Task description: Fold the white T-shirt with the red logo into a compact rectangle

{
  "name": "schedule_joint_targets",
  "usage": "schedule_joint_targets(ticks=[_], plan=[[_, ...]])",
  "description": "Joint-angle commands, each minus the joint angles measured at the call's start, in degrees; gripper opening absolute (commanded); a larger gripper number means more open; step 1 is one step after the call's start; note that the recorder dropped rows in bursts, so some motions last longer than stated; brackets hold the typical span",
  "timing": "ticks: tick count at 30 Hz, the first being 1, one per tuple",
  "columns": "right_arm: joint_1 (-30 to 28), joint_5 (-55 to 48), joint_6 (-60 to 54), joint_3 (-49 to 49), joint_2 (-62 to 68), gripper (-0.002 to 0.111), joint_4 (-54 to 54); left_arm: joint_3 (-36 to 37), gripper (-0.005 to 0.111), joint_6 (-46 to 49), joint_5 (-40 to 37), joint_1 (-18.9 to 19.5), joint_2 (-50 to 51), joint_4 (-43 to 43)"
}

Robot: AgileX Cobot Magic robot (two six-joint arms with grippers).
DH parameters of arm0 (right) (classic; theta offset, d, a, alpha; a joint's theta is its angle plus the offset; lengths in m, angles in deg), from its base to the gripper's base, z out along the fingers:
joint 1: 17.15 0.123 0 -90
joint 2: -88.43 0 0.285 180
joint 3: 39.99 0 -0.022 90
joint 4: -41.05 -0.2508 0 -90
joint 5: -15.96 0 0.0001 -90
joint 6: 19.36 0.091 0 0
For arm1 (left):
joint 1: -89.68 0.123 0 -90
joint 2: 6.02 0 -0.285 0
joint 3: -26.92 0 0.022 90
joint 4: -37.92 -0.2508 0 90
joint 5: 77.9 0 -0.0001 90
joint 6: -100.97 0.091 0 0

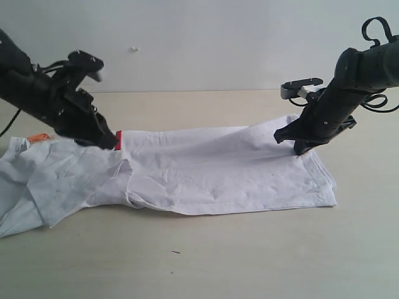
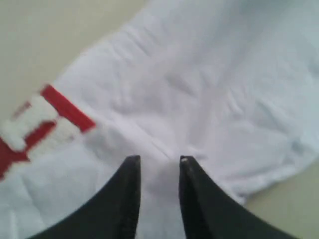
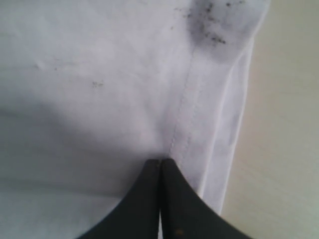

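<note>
1. One white T-shirt (image 1: 206,171) lies on the table (image 1: 249,261), long axis left-right, collar end left.
2. One red logo (image 2: 45,124), plain to see in the left wrist view.
3. Left gripper (image 2: 158,160) is parted above the cloth; right gripper (image 3: 160,162) is pinched closed on the shirt's hem.

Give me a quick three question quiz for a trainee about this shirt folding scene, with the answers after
1. True or false: the left gripper has its fingers parted over the white T-shirt.
2. Which gripper is pinched shut at a stitched seam: A left, B right?
3. Fill in: the red logo shows in the ____ wrist view.

Key: 1 true. 2 B, the right gripper. 3 left.
</note>
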Motion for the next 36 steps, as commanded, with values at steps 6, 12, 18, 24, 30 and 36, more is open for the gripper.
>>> schedule_joint_targets(ticks=[6, 12, 18, 24, 30, 36], plan=[[0.0, -2.4, -0.4, -0.4, 1.3, 0.0, -1.7, 13.1, 0.049, -11.1, 8.4, -6.2, -1.7, -19.0], [0.0, -2.4, -0.5, -0.4, 1.3, 0.0, -2.1, 14.2, 0.051, -17.9, 18.4, -7.7, -1.5, -23.4], [0.0, -2.3, -0.6, -0.4, 1.3, 0.0, -2.1, 14.4, 0.05, -19.9, 20.7, -7.1, -0.3, -25.4], [0.0, -2.5, -0.7, -0.4, 1.3, 0.0, -2.1, 14.4, 0.046, -19.9, 21.7, -7.2, 1.2, -28.5], [0.0, -2.4, -0.7, -0.4, 1.3, 0.0, -2.1, 14.4, 0.03, -21.2, 27.1, -6.6, -0.6, -30.5], [0.0, -2.4, -0.7, -0.4, 1.3, 0.0, -2.1, 14.4, 0.03, -13.8, 32.4, -6.6, -0.7, -30.9]])
